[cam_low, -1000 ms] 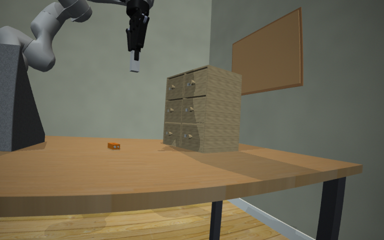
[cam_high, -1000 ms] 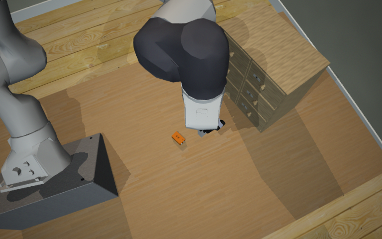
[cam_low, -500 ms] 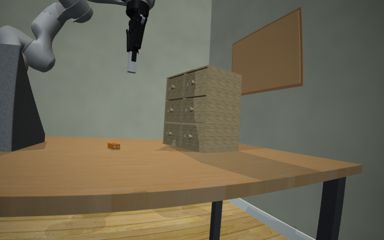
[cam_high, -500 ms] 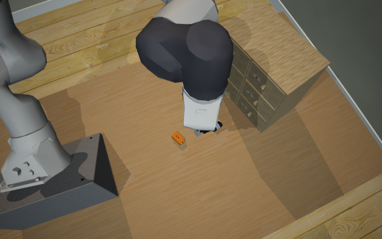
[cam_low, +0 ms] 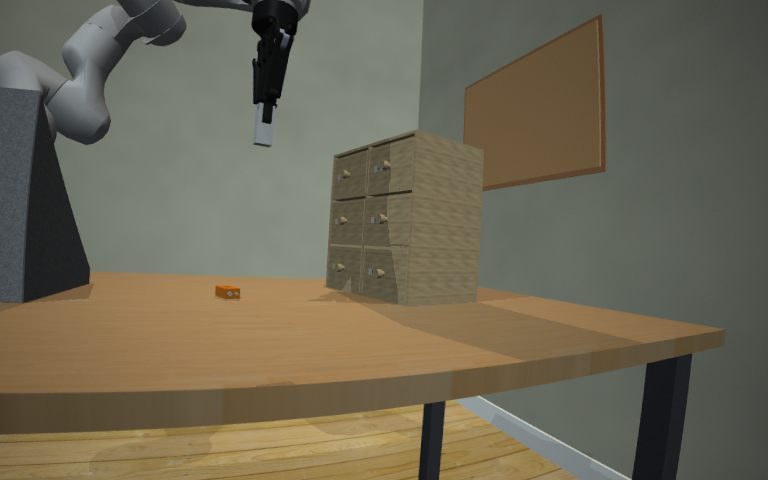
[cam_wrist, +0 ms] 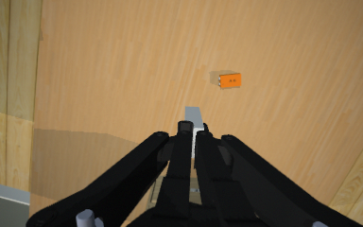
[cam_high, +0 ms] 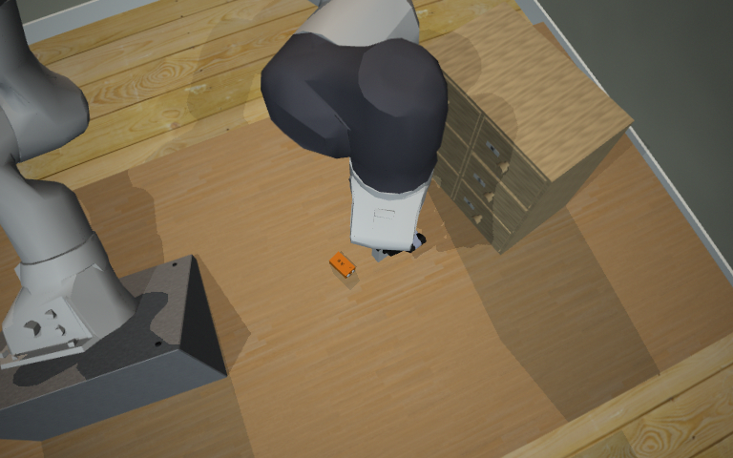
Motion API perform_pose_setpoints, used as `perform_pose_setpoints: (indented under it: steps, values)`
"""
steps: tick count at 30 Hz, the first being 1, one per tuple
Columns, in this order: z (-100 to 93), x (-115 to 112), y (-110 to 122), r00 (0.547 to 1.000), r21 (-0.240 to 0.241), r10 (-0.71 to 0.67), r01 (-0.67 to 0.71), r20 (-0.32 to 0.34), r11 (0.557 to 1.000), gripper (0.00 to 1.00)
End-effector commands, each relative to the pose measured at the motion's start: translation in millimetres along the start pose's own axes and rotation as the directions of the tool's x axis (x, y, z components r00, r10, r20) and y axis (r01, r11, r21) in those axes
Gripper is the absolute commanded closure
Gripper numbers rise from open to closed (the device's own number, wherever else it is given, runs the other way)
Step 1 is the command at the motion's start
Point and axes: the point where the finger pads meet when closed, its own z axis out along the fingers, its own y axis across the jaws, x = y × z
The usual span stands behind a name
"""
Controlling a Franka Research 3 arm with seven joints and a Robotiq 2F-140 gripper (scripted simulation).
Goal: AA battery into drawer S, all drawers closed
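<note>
My gripper (cam_low: 263,134) (cam_wrist: 191,117) is shut with nothing between its fingers. It points straight down, high above the table, in front of the small chest (cam_high: 540,102) (cam_low: 436,220). In the top view my wrist hides most of the gripper (cam_high: 398,250). The chest has six drawers with small knobs, all pushed in; their labels are too small to read. A small orange block-shaped battery (cam_high: 342,263) (cam_low: 227,291) (cam_wrist: 231,80) lies on the table below and a little to the side of the gripper. That block is the AA battery.
The robot's grey pedestal (cam_high: 161,329) (cam_low: 33,198) stands at the table's left side. A cork board (cam_low: 538,101) hangs on the wall behind the chest. The chest stands near the table's far right edge.
</note>
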Motion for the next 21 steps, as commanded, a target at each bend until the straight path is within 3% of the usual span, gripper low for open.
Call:
perform_pose_setpoints:
  steps: [1, 5, 6, 21]
  values:
    - [0.1, 0.0, 0.1, 1.0, -0.001, 0.009, -0.009, -0.001, 1.0, 1.0]
    - [0.1, 0.0, 0.1, 1.0, -0.001, 0.009, -0.009, -0.001, 1.0, 1.0]
    - [-0.1, 0.0, 0.0, 1.0, 0.0, 0.001, -0.001, 0.0, 1.0, 0.0]
    - [-0.1, 0.0, 0.0, 1.0, 0.0, 0.001, -0.001, 0.0, 1.0, 0.0]
